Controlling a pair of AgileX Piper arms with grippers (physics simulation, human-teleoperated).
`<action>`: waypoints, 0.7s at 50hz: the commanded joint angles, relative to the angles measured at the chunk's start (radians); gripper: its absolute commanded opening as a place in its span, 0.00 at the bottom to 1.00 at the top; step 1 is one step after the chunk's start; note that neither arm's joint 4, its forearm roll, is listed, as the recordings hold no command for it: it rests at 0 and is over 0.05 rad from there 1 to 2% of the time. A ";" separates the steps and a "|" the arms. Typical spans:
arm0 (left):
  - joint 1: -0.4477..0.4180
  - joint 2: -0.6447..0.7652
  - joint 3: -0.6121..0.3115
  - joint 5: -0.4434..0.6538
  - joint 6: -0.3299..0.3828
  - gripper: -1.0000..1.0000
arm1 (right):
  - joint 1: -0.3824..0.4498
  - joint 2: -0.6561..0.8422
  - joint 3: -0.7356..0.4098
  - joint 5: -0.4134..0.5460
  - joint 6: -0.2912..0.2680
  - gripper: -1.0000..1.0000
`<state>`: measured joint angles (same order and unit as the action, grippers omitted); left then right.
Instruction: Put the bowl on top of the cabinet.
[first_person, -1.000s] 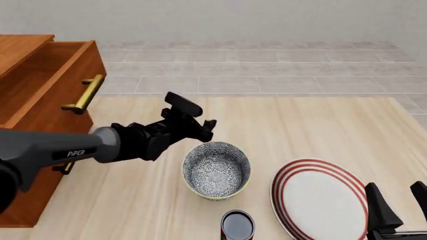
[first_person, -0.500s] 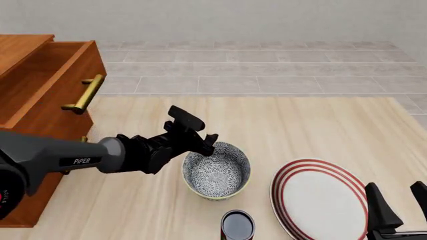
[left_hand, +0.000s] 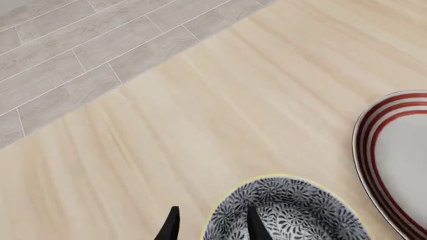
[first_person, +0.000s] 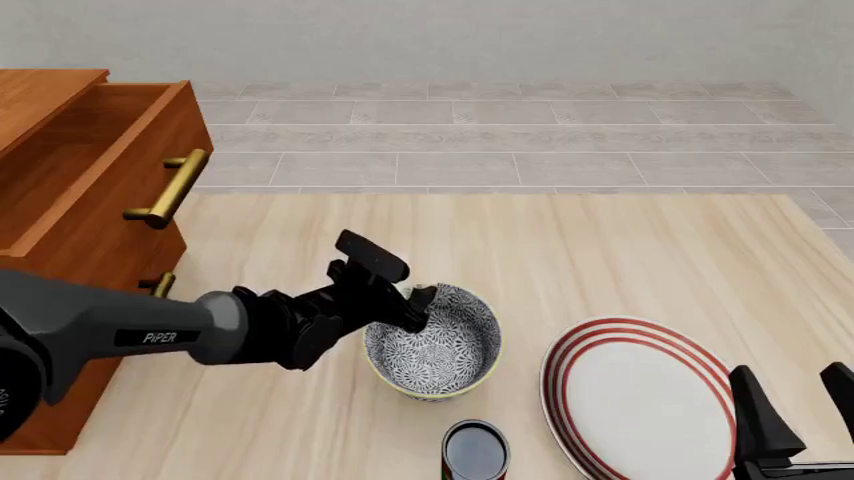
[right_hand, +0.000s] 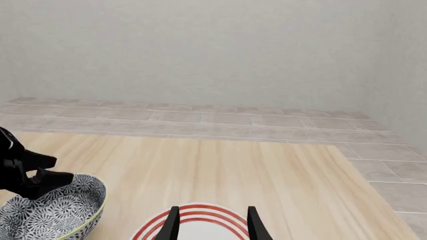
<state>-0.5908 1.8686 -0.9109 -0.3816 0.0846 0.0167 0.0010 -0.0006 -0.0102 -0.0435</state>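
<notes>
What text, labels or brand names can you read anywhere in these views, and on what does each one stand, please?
"PIPER": white letters on the grey forearm link of the left arm, in the front view.
No other text can be read: the bowl, plate, dark cup and cabinet carry patterns or plain surfaces only, and neither wrist view shows any lettering.

The bowl, deep, blue-grey floral with a cream rim, sits upright with its rim between the left gripper's spread fingers. The reddish-brown cabinet, drawer open, stands well behind it.
</notes>
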 joint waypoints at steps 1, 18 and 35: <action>-0.015 0.001 0.033 -0.023 -0.009 1.00 | 0.001 0.000 0.000 -0.001 -0.003 1.00; -0.021 0.054 0.036 -0.053 -0.024 1.00 | 0.002 0.000 0.000 0.001 -0.003 1.00; -0.013 0.087 0.031 -0.070 -0.036 1.00 | 0.004 0.001 0.000 0.003 -0.007 1.00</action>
<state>-0.6072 1.9361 -0.8786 -0.4417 0.0560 0.0197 0.0016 -0.0008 -0.0081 -0.0489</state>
